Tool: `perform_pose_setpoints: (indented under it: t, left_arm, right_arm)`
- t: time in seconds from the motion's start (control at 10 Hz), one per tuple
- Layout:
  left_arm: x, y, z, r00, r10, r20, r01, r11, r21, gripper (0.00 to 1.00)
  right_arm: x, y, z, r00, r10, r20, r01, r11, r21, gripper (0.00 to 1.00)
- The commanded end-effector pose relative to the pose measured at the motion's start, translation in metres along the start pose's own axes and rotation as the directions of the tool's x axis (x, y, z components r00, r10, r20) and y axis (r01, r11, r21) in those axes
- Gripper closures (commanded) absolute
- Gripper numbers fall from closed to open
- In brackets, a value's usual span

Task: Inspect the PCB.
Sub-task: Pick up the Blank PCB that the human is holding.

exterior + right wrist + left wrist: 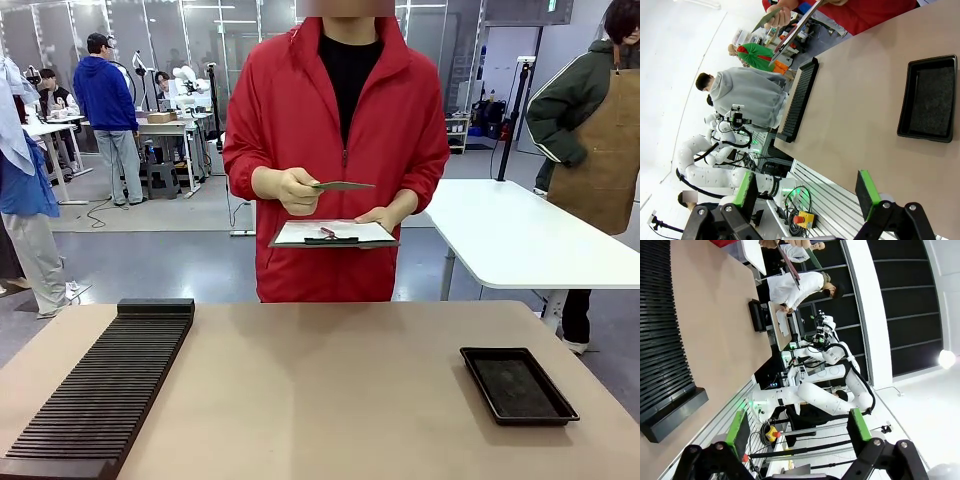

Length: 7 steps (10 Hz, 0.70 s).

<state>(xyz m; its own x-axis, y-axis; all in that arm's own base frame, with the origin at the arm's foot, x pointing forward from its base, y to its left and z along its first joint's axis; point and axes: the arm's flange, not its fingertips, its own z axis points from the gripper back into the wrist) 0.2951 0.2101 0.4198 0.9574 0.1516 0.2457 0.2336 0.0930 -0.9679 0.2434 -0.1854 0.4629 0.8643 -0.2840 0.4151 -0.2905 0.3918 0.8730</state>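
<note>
Your PCB (343, 185) is well away from both pairs of fingers. In the front view it sits just above the centre of the frame, pinched at its left end by the person's right hand (288, 190). It is held almost level, edge-on to the camera, in front of the red jacket (290, 110). Just below it, and apart from it, is a clipboard (333, 234) carrying a white sheet with a small red-and-dark item on top. The person's left hand (386, 217) supports the clipboard. Any print on that sheet is too small to read.

On the tan table (330, 400), a slotted black rack (100, 395) fills the lower left and a shallow black tray (518, 385) lies at the lower right. Both are well apart from the PCB.

In the right wrist view, the right gripper (806, 194) rises from the bottom edge with its green pads (746, 192) spread wide and empty. The PCB (765, 20) shows far off near the top edge, left of centre, as a green sliver just beside the clipboard's dark edge. The whole table stretches between it and the fingers.

In the left wrist view, the left gripper (797, 432) also stands wide open along the bottom edge, gripping nothing. You cannot pick the PCB out with certainty there.
</note>
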Motion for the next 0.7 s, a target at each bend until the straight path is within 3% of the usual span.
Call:
perform_pose_setpoints:
  t: [0.0,0.6]
  left_arm:
    - [0.0007,-0.0062,-0.0001,1.000,0.004,-0.006,-0.004,1.000,0.012,0.00]
    - [0.0007,-0.0062,-0.0001,1.000,0.004,-0.006,-0.004,1.000,0.012,0.00]
  right_arm:
    - [0.0014,0.0009,0.0013,1.000,0.020,0.009,-0.020,1.000,0.014,0.00]
    - [0.0014,0.0009,0.0013,1.000,0.020,0.009,-0.020,1.000,0.014,0.00]
